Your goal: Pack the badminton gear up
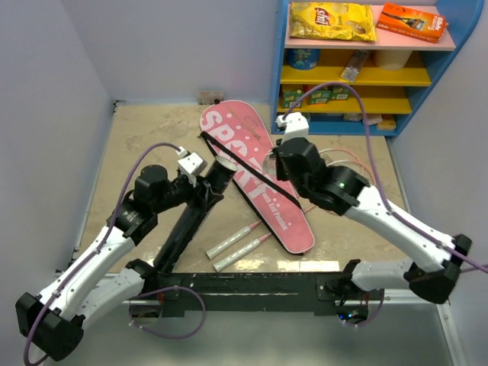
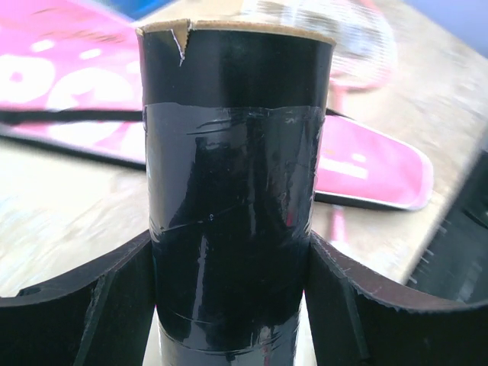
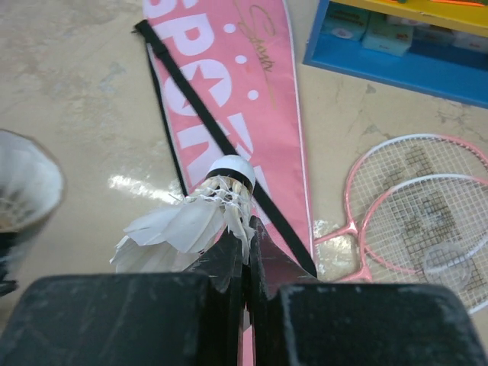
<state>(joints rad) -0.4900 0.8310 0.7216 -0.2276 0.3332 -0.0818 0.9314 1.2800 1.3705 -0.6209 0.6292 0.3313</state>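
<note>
My left gripper [image 1: 200,195] is shut on the long black tube [image 1: 191,217], which it holds tilted with the open mouth [image 1: 226,163] raised toward the bag. In the left wrist view the tube [image 2: 236,175] fills the gap between the fingers [image 2: 99,297]. My right gripper [image 3: 246,229] is shut on the feathers of a white shuttlecock [image 3: 200,217], above the pink SPORT bag [image 3: 229,91] and just right of the tube mouth [image 3: 23,187]. Two pink rackets [image 3: 412,206] lie to the right, with their pale handles [image 1: 238,245] in front of the bag [image 1: 255,179].
A blue shelf unit [image 1: 358,122] stands at the back right, with a yellow snack packet [image 1: 332,20] and an orange box [image 1: 412,20] on top. The bag's black strap [image 1: 244,169] lies across it. Walls close in the left and back.
</note>
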